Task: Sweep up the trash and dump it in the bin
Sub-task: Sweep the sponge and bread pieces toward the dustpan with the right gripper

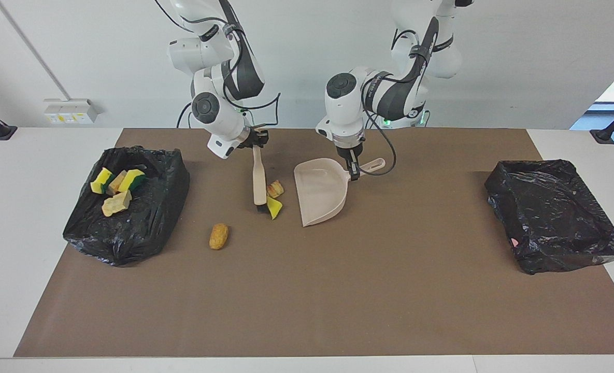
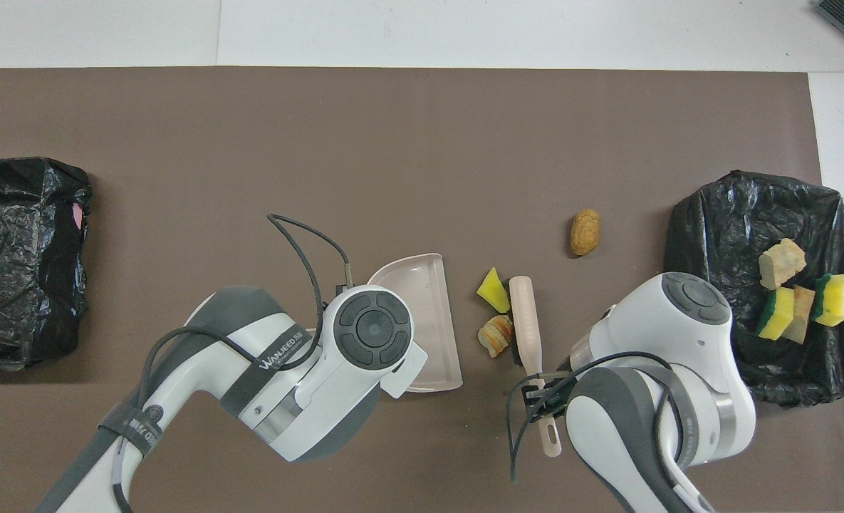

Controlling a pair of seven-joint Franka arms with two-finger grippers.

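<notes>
The brush [image 1: 258,178] is clamped at its handle by the right gripper [image 1: 255,141], its long axis running from the robots outward, bristles down on the tabletop [image 1: 307,300]. A yellow sponge wedge [image 1: 273,207] and a striped toy bread [image 1: 275,188] are found just beside the bristles, between brush and dustpan [image 1: 319,190]. The dustpan is gripped at its handle by the left gripper [image 1: 354,171], its open mouth turned toward those two pieces. A brown lump [image 1: 218,236] lies apart, its long axis pointing away from the robots. Four more pieces [image 1: 116,189] are seen in the black bin [image 1: 146,228] at the right arm's end
</notes>
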